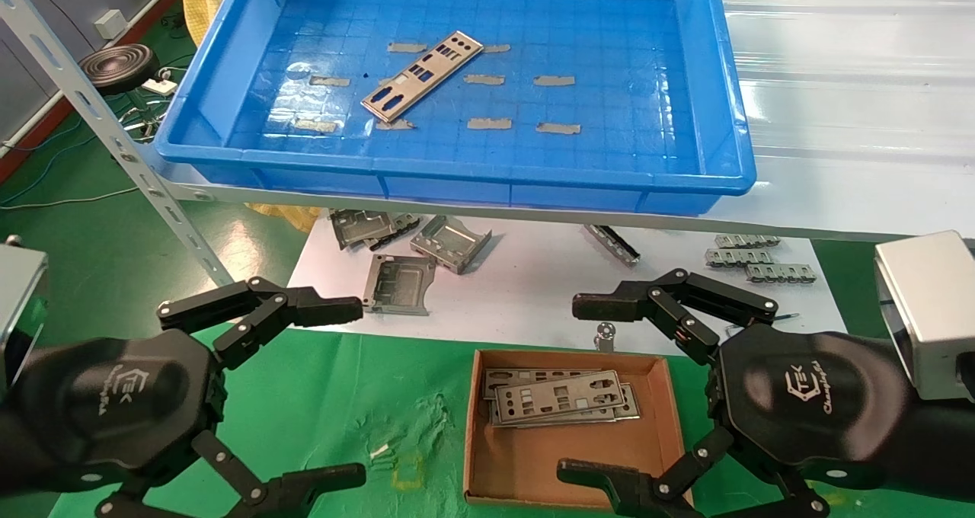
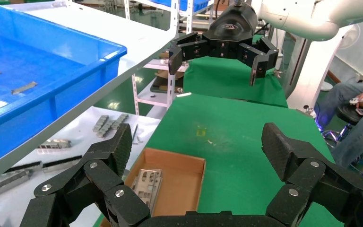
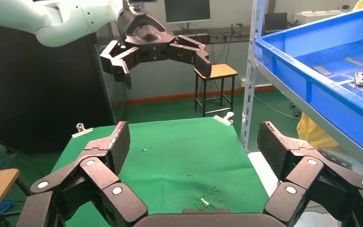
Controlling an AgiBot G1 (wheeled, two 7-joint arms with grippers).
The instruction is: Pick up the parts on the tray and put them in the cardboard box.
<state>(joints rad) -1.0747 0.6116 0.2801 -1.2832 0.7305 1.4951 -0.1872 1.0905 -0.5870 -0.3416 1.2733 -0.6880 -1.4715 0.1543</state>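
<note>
Silver-grey, one part (image 1: 421,75) lies flat in the tray (image 1: 731,152), so my wide-apart right claw (image 1: 590,388) must catch its long edges squarely before lifting toward the cardboard box (image 1: 670,419).

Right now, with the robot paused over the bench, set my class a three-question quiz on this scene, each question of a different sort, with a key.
1. True or false: the blue tray still holds one metal plate.
2. Multiple choice: where do the plates already moved lie? A) on the white sheet; B) in the cardboard box; C) on the green mat.
3. Fill in: both the left gripper and the right gripper have their fingers ____ and hold nothing.

Key: 1. True; it lies at a slant on the tray floor among grey tape strips. 2. B; a stack of plates sits at the box's far end. 3. open.
</note>
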